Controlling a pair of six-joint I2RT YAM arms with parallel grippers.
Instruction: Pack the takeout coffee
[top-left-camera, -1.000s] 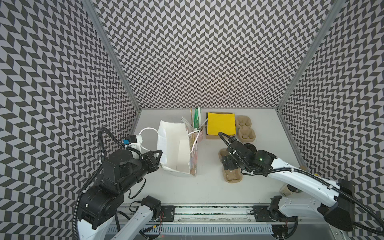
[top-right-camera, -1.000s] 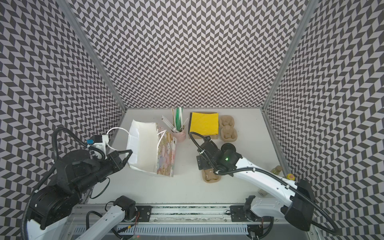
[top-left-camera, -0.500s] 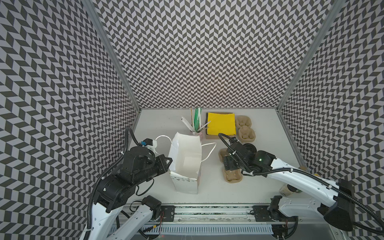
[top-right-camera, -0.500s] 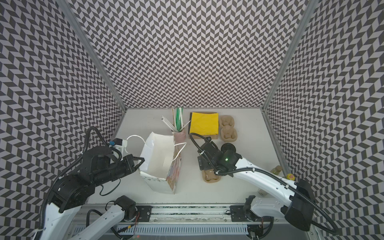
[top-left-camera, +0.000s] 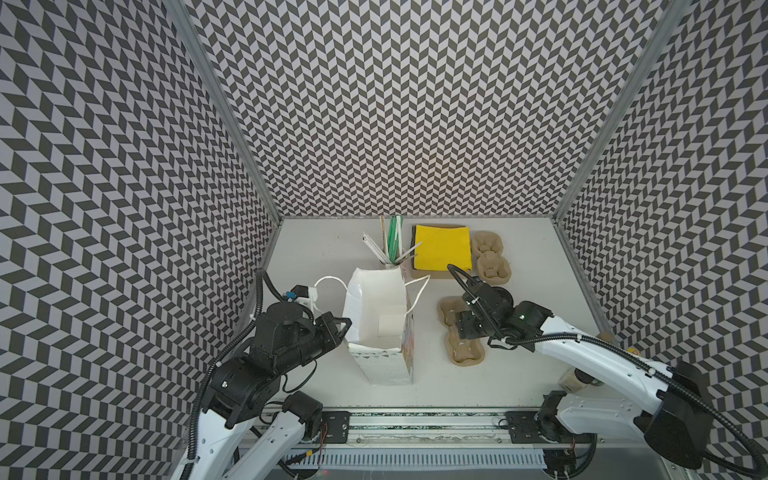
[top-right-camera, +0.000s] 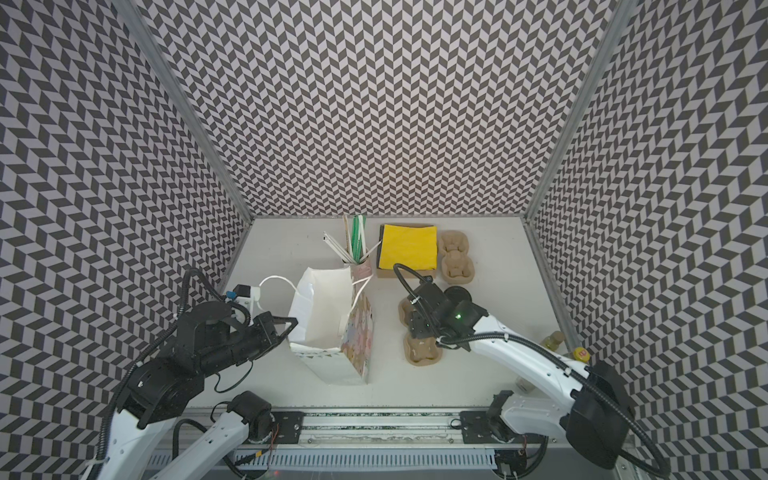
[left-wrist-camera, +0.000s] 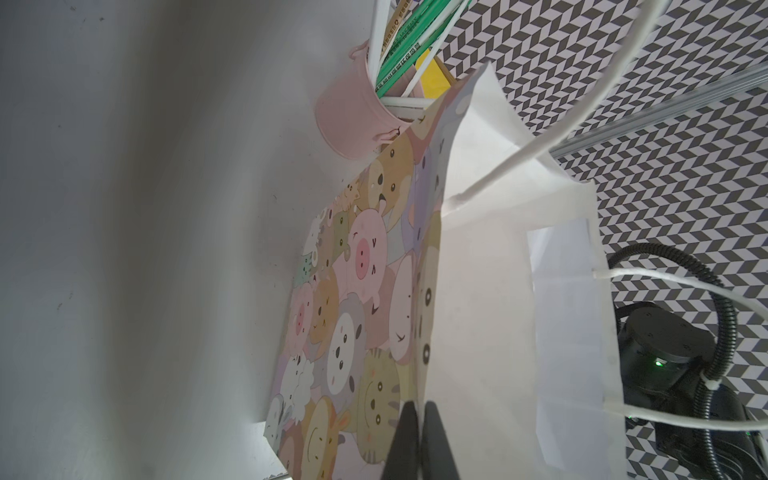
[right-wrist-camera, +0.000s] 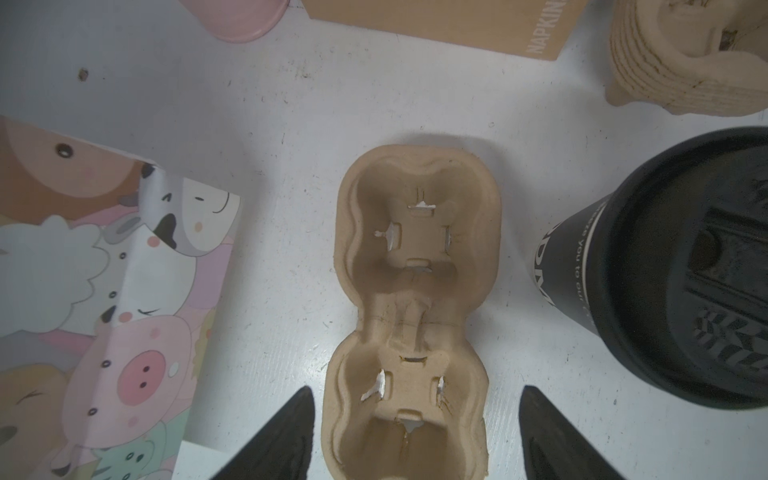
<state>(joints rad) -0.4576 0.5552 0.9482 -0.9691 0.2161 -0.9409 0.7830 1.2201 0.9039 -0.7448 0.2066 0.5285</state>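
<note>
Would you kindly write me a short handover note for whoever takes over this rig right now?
The left gripper is shut on the rim of the paper bag, which stands upright and open.
The right gripper is open, its fingers either side of the empty cup carrier, not gripping it.
The takeout coffee, lid on, stands on the table beside the carrier, outside the bag.
Done: bag held open.
Left: probably seat the coffee in the carrier, then load the bag.
</note>
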